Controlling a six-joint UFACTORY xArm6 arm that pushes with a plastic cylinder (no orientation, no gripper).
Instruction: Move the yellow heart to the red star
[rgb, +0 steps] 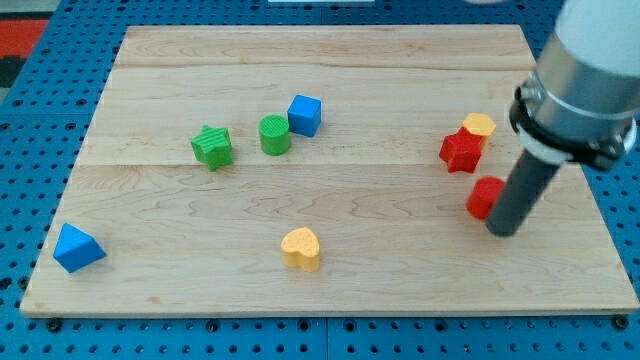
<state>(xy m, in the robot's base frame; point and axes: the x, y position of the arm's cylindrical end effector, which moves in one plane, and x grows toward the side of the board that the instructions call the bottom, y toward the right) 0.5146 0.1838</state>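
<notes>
The yellow heart (301, 248) lies on the wooden board at the lower middle. The red star (461, 151) lies at the view's right, touching a yellow block (479, 126) just above and to its right. My tip (503, 230) rests on the board at the right, right next to a small red block (485, 197) on its left side. The tip is below the red star and far to the right of the yellow heart.
A green star (212, 147), a green cylinder (274, 134) and a blue cube (305, 115) sit in a row at the upper left of centre. A blue triangle (77, 248) lies near the lower left corner. The board's right edge (600, 220) is close to the tip.
</notes>
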